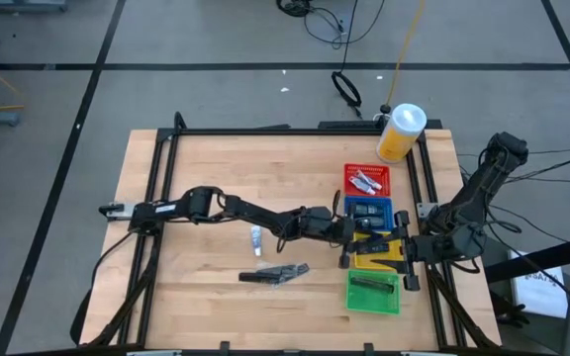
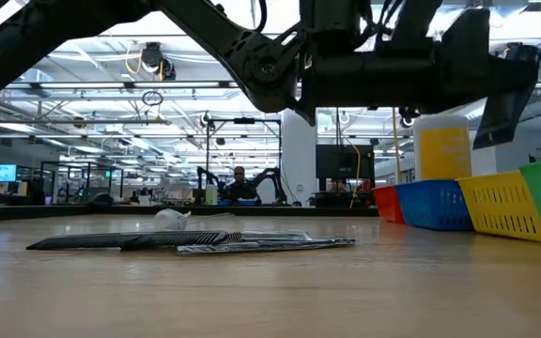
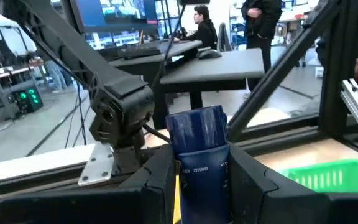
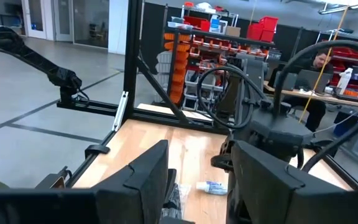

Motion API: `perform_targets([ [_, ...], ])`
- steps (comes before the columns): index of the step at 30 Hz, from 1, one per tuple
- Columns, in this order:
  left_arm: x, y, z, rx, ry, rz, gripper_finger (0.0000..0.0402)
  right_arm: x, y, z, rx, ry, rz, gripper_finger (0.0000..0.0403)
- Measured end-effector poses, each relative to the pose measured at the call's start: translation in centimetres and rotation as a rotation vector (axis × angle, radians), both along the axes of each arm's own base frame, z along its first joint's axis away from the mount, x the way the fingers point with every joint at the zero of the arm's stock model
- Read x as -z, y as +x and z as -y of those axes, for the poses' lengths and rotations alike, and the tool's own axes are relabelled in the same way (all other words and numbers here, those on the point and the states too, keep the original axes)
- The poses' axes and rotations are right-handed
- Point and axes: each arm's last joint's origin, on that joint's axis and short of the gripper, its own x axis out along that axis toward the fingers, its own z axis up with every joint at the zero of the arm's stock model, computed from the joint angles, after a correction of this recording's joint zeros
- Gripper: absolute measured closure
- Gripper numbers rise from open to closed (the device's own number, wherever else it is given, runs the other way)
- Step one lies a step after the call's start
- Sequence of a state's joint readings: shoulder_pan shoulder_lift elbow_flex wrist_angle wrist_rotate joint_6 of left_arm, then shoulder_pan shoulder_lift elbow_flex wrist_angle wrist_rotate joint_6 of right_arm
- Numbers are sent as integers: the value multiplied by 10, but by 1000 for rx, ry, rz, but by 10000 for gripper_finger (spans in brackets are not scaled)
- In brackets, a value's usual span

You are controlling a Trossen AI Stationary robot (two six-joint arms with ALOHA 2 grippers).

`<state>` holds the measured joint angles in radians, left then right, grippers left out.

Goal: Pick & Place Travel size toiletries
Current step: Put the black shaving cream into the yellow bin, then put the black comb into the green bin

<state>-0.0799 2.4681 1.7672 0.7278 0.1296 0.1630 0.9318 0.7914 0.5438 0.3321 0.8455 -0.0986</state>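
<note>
**Two end effectors crowding one basket**

I am holding my left end effector [image 3: 197,177] out across the table [image 1: 196,168], over the row of baskets on its right side, and its fingers are pinching a dark blue bottle [image 3: 199,146] upright between them. In the high view I am hovering over the yellow basket [image 1: 376,255], between the blue basket [image 1: 370,213] and the green basket [image 1: 374,294]. My right end effector [image 4: 197,180] is waiting at that same spot, fingers spread and holding nothing, pointing at my left wrist.

The main risk, as I judge it, is a collision: the two end effectors are sitting very near each other, and any lowering could knock them together or tip a basket. I am also gripping the bottle only by its lower part, so it may swing or slip as I release, and land on a rim or in the wrong compartment. The yellow basket lies beneath it.

Other toiletries are lying on the bare wood well apart from the baskets: a white tube [image 1: 256,238] and a flat pile of dark combs [image 1: 277,275]. The red basket [image 1: 367,180] is already holding several pieces.
</note>
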Motion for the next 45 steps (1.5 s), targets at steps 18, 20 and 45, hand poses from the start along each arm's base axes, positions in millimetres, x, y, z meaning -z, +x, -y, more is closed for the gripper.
perform_targets([
  [18, 19, 1, 0, 41, -41, -50, 147, 0, 0, 0, 0, 6, -1, 234],
  [20, -3, -3, 0, 46, -50, -147, 128, 0, 0, 0, 0, 5, -3, 234],
  [45, 0, -267, 31, -333, -159, -479, 212, 84, 142, 44, 106, 278, -329, 224],
])
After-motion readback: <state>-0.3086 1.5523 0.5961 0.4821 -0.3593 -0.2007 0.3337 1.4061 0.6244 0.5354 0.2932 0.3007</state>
